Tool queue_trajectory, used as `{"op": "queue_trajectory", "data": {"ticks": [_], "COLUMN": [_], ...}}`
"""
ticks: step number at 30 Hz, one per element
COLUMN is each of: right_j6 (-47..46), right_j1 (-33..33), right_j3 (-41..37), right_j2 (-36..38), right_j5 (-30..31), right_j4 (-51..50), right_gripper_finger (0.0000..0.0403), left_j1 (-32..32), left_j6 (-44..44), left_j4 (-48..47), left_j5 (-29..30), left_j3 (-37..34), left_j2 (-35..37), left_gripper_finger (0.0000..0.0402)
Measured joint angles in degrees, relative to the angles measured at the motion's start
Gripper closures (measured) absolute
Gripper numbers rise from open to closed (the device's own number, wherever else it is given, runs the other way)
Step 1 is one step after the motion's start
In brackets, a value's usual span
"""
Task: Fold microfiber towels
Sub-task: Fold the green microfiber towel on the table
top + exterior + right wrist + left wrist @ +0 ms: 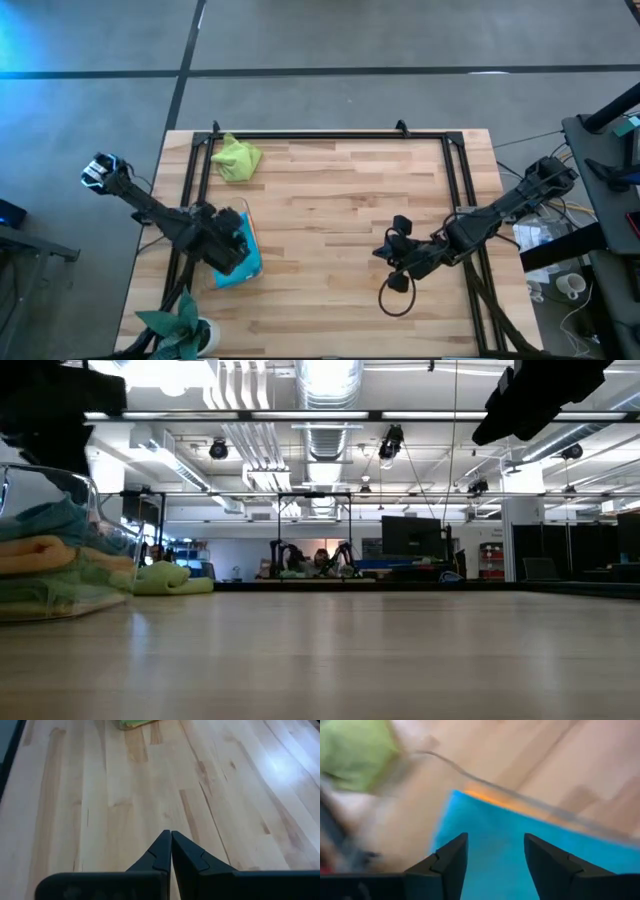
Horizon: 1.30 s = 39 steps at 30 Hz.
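Left end effector (495, 865) open above bin's (90, 490) blue towel (520, 845)

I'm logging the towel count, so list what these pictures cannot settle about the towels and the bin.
- Towel pile in the clear bin: high view, the left gripper covers it, only the light blue towel shows.
- Pile's count: low view, cut off by the picture's edge; folds merge.
- Orange towel: left wrist view, blurred, only a strip.
- Lime green towel: right wrist view, cut off by the edge; shape unclear.
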State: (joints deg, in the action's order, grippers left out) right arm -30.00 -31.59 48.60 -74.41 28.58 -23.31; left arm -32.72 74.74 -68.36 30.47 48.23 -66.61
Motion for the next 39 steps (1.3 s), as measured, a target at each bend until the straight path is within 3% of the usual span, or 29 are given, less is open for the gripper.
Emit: {"op": "queue_trajectory", "data": {"ticks": [4, 6, 12, 16, 22, 29, 35, 39], "right_j6": [-0.01, -0.01, 0.51, 3.69, 4.98, 10.32, 11.1, 11.15], "right_j1": [0.09, 0.11, 0.11, 0.11, -0.13, -0.42, -0.96, -1.44], "right_j3": [0.0, -0.04, 1.48, 1.66, 1.59, 1.42, 1.38, 1.07], "right_j2": [-2.36, -3.56, -5.53, -6.38, -7.3, -8.24, -8.24, -8.24], "right_j5": [0.02, 0.02, 0.74, 1.57, 1.62, 0.91, -2.45, -2.49], "right_j4": [0.69, 1.54, 3.31, 7.23, 9.05, 8.95, 7.16, 6.49], "right_gripper_finger": [0.0394, 0.0394, 0.0394, 0.0394, 0.0394, 0.0394, 0.0394, 0.0394], "left_j1": [7.28, 12.21, 27.61, 41.41, 60.24, 73.11, 77.35, 74.75], "left_j6": [5.41, 3.26, -15.64, -26.16, -32.17, -35.02, -36.96, -42.13], "left_j4": [2.38, 1.9, 4.3, 5.34, 8.28, 14.31, 17.95, 22.82], "left_j5": [-1.57, -0.9, 3.46, 4.59, -0.28, -4.08, -11.86, -19.39], "left_j3": [-0.04, 0.7, 8.44, 11.78, 11.6, 11.76, 11.23, 10.79], "left_j2": [0.0, 0.0, -0.63, -3.84, -12.45, -21.68, -26.06, -27.64], "left_gripper_finger": [0.0252, 0.027, 0.0334, 0.0362, 0.0328, 0.0243, 0.0197, 0.0226]}}
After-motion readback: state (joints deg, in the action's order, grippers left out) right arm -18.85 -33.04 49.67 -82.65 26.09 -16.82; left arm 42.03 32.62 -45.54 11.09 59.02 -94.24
